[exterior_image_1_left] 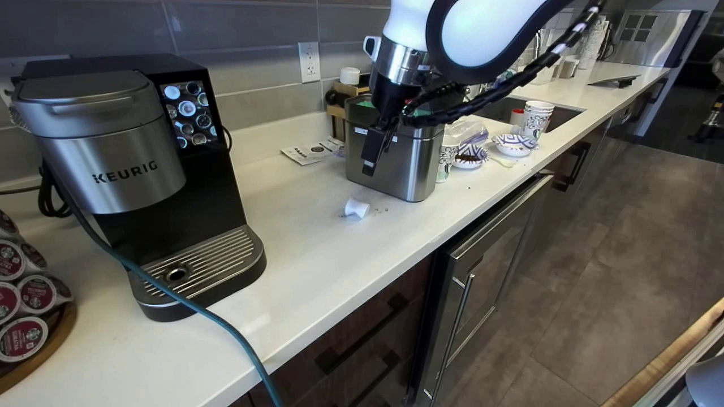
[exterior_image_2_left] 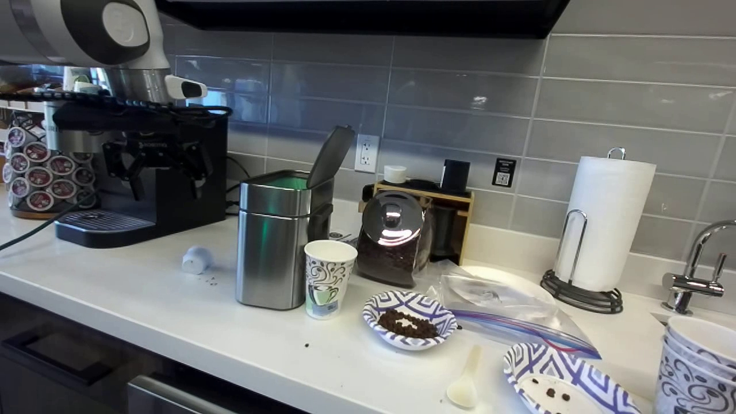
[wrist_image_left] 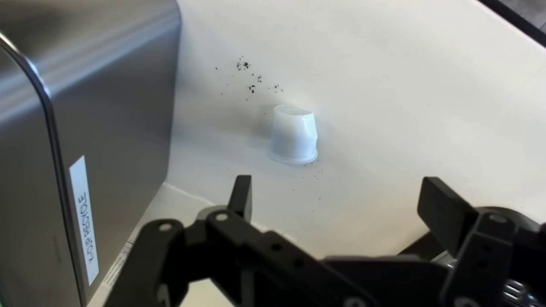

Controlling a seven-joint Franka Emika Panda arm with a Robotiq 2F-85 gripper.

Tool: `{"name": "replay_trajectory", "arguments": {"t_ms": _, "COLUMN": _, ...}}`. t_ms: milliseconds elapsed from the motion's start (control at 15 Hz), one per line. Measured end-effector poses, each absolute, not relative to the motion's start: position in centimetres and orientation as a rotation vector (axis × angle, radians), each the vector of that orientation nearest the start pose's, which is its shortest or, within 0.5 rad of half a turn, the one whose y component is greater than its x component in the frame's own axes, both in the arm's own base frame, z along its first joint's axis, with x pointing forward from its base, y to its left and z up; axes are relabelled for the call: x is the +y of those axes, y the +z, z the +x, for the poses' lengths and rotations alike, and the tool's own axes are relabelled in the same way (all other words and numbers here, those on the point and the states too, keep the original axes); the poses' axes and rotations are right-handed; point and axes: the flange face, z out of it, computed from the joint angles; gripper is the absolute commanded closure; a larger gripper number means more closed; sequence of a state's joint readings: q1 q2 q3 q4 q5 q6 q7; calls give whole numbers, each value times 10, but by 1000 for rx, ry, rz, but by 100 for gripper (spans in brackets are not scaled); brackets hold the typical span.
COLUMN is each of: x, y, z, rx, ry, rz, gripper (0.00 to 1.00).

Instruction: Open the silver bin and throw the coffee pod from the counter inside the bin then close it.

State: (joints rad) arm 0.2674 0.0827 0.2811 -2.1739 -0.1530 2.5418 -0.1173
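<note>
The silver bin [exterior_image_1_left: 419, 169] stands on the white counter [exterior_image_1_left: 317, 271]. Its dark lid [exterior_image_2_left: 332, 154] is raised, and green shows inside the bin [exterior_image_2_left: 267, 253]. The white coffee pod [exterior_image_1_left: 357, 208] lies on the counter beside the bin, with dark grounds around it. It also shows in an exterior view [exterior_image_2_left: 196, 260] and in the wrist view [wrist_image_left: 294, 135]. My gripper [wrist_image_left: 337, 185] is open and empty. It hangs above the counter, on the coffee machine side of the bin. In the wrist view the pod lies beyond the fingertips, and the bin's wall [wrist_image_left: 115, 106] is at the left.
A Keurig coffee machine [exterior_image_1_left: 136, 164] stands on one side of the pod. A patterned paper cup [exterior_image_2_left: 329, 282] stands close against the bin. A bowl of coffee beans [exterior_image_2_left: 409, 322] and a spoon [exterior_image_2_left: 464, 382] lie farther along. A teal cable [exterior_image_1_left: 226, 325] crosses the counter.
</note>
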Motion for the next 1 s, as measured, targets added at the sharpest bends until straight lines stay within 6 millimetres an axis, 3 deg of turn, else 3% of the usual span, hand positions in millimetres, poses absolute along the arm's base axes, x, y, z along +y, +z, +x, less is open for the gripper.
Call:
{"name": "replay_trajectory", "arguments": {"t_ms": 200, "x": 295, "y": 376, "z": 491, "rx": -1142, "ry": -438, "rz": -2911, "gripper": 0}}
{"name": "replay_trajectory", "arguments": {"t_ms": 600, "x": 291, "y": 333, "z": 506, "rx": -987, "ry": -332, "rz": -2969, "gripper": 0}}
{"name": "replay_trajectory", "arguments": {"t_ms": 1000, "x": 301, "y": 321, "z": 517, "rx": -843, "ry": -370, "rz": -3062, "gripper": 0}}
